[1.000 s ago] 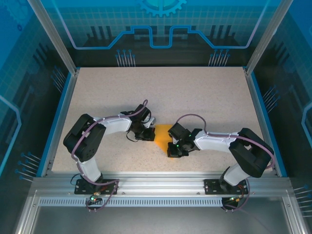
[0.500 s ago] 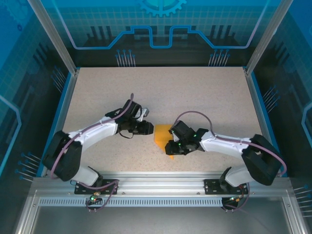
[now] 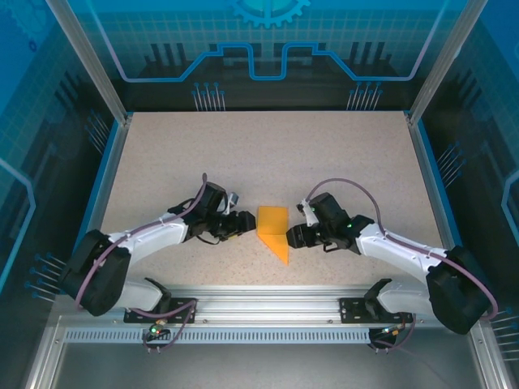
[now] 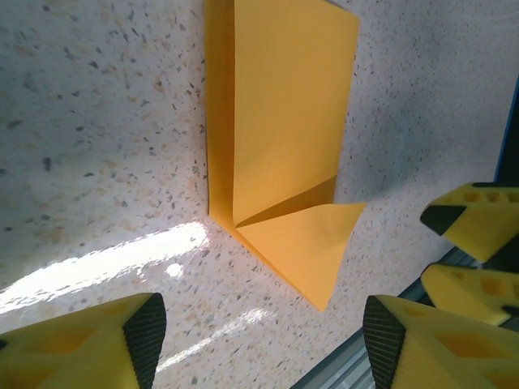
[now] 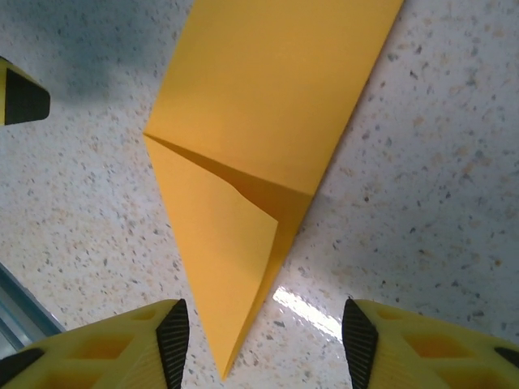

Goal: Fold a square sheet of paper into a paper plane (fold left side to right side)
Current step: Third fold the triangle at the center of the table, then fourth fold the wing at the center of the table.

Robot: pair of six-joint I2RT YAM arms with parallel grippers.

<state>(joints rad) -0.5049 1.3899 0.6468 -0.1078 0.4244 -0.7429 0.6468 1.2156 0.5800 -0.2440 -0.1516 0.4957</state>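
Note:
The orange sheet of paper (image 3: 272, 227) lies flat on the speckled table, folded to a narrow strip with a triangular flap that ends in a point toward the near edge. My left gripper (image 3: 243, 224) sits just left of it, open and holding nothing. In the left wrist view the paper (image 4: 284, 138) lies ahead of the open left gripper (image 4: 261, 336). My right gripper (image 3: 293, 237) is close on the paper's right side, also open. In the right wrist view the paper (image 5: 268, 121) points down between the spread fingers of the right gripper (image 5: 266, 336), loose on the table.
The metal rail (image 3: 268, 301) runs along the table's near edge just below the paper's tip. Blue side walls (image 3: 99, 190) frame the table. The right gripper's yellow fingers (image 4: 470, 227) appear at the right of the left wrist view.
Both grippers have drawn off the paper, the left one to the left and the right one to the right. The folded paper now lies uncovered between them.

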